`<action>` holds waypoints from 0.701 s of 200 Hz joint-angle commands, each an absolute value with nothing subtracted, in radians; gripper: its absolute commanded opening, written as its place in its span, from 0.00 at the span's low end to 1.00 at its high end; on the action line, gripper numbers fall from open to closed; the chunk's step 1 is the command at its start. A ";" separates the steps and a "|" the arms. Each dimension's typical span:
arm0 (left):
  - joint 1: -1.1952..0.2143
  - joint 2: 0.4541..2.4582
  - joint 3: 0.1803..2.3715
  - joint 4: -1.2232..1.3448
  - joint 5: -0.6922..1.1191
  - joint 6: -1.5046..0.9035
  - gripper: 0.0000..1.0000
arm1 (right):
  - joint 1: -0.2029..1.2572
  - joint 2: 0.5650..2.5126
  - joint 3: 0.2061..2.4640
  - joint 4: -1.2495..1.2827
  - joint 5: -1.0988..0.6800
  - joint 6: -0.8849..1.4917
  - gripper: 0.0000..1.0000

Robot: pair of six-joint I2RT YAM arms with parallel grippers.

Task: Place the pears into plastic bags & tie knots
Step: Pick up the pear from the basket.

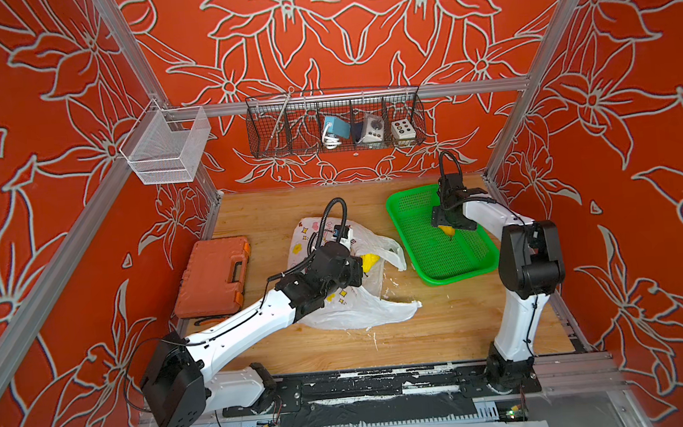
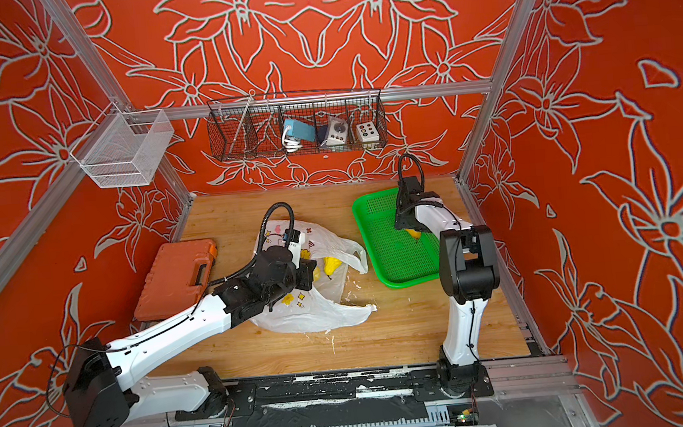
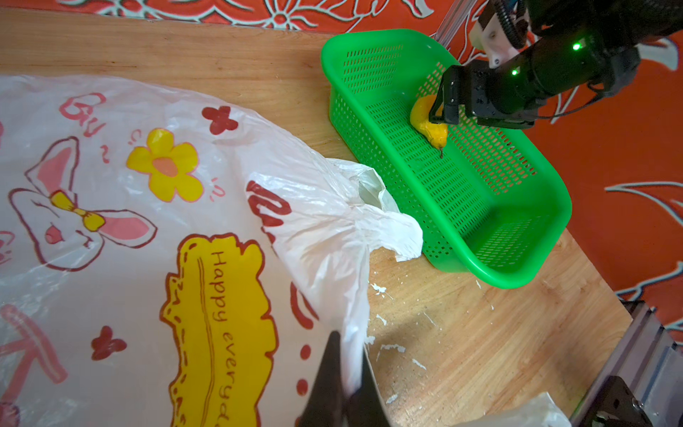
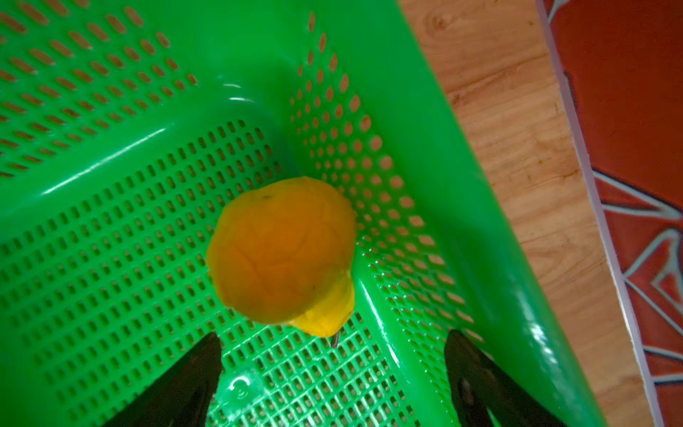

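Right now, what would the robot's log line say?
left jaws: shut on bag edge | right jaws: open, at orange pear in green basket | yellow pear: in bag mouth | knot: none yet

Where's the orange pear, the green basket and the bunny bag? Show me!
orange pear point(image 4: 281, 251): right wrist view, on its round body.
green basket point(image 3: 373, 155): left wrist view, on its long side wall.
bunny bag point(image 3: 221, 295): left wrist view, on its yellow label.

both top views look steeply down from high behind the arms; wrist views, close behind the jaws, share the basket point(image 3: 369, 111) and pear point(image 3: 428, 122).
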State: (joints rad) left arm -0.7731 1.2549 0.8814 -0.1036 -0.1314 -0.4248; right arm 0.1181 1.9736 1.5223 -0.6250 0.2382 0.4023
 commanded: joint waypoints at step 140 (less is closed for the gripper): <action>-0.772 1.244 0.871 -0.074 -0.112 -0.439 0.00 | 0.087 2.149 1.706 -0.629 0.061 0.386 0.44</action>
